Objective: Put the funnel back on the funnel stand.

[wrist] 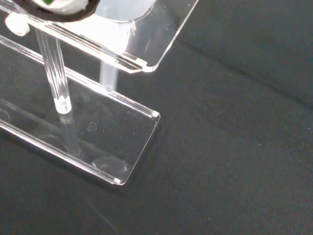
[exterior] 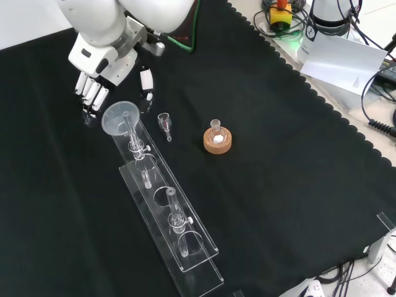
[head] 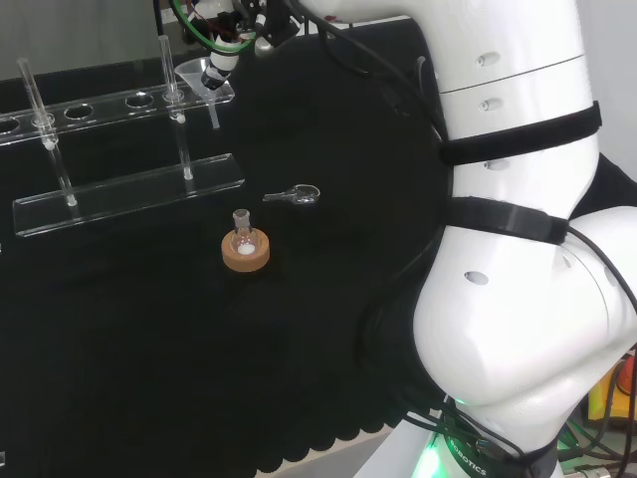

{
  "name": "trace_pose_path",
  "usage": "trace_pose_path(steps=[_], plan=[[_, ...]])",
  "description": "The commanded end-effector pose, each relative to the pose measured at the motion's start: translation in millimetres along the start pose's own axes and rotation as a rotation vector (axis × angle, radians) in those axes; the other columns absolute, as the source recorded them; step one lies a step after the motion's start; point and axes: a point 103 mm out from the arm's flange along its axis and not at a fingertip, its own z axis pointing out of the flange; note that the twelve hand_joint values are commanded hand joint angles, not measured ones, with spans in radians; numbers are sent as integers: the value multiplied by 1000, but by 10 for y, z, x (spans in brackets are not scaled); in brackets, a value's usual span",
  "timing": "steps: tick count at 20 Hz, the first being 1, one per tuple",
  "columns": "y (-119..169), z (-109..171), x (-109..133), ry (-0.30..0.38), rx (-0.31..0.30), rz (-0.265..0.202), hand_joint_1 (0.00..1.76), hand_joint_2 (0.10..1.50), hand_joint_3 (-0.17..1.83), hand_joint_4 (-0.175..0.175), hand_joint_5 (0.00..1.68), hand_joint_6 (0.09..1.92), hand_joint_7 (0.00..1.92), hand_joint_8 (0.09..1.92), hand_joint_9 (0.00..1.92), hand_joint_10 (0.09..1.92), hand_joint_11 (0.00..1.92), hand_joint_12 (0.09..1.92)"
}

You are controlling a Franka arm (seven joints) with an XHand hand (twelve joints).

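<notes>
Now, step: release. The funnel (exterior: pixel 119 116) sits in the funnel stand (exterior: pixel 167 204), upper left of the front view.
Fingers (exterior: pixel 93 94): straight, beside the rim, gripping nothing.
Next: lift clear without knocking it.

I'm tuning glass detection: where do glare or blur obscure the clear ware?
Wrist view: the funnel is a bright blurred patch, while the stand edges stay crisp. Head view: the stand's top shelf reflects pale light. Front view: the funnel bowl looks milky against the cloth.

clear glossy funnel stand (exterior: pixel 167 213) on matt black cloth (exterior: pixel 278 204); cork ring (exterior: pixel 218 141).
</notes>
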Motion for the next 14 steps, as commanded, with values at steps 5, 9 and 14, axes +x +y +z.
trace_pose_path(steps=[5,9,14], plan=[[-398,-212,75,3,-35,36,672,684,436,-47,269,87,75,673,396,646,376,1309],[-732,-321,126,8,-68,67,669,686,432,-47,270,87,109,688,402,655,373,1312],[-1236,-388,214,13,-113,113,669,693,427,-47,308,87,214,700,477,658,392,1311]])
